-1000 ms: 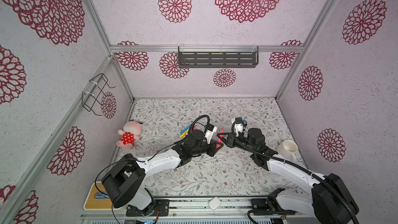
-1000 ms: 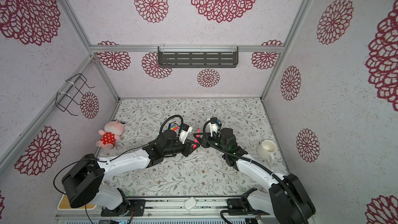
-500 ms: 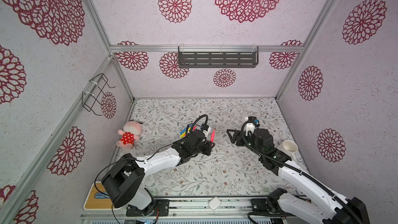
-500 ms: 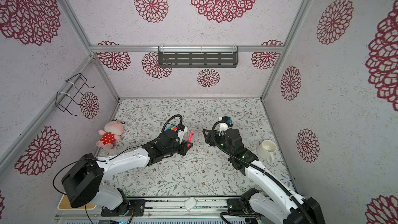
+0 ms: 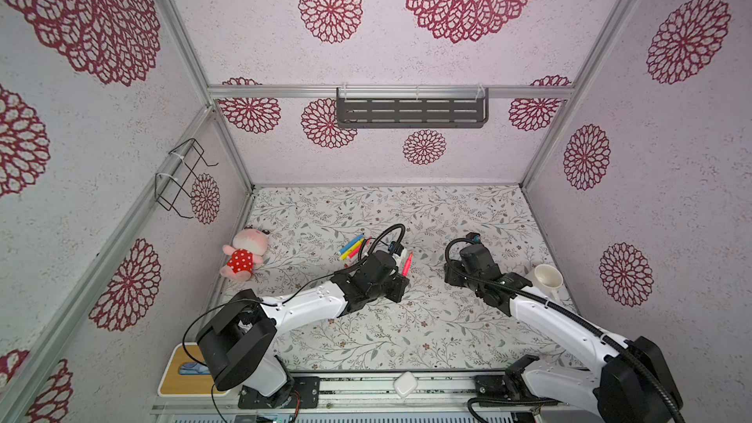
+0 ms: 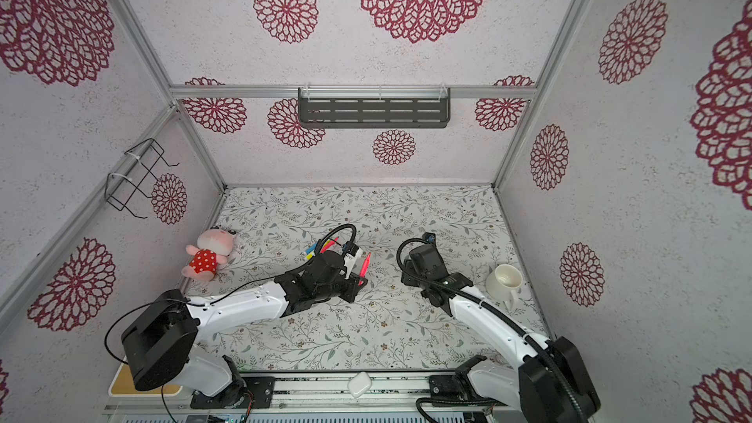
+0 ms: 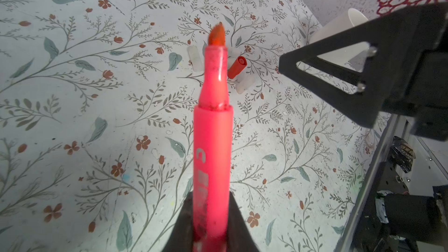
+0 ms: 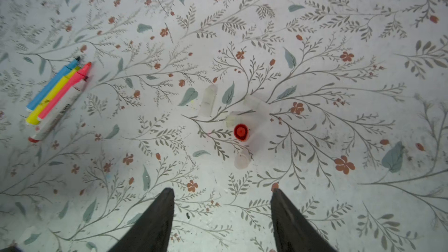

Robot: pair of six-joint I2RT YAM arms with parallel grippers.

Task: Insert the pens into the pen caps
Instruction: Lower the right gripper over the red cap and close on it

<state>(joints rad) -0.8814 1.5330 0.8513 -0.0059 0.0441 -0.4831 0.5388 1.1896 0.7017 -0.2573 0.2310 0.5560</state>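
The left gripper [image 7: 211,204] holds a pink pen [image 7: 213,141] tight, its tip toward 12 o'clock in both top views. The right gripper [image 8: 221,191] has its fingers wide apart and holds nothing, near the pen caps [image 8: 240,132] on the table [image 8: 339,44]. Four more pens [image 8: 55,93] lie at 10 o'clock from the left gripper.

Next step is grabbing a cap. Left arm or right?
Right. The right gripper is open and empty, hanging above the caps. The left gripper is shut on the pink pen.
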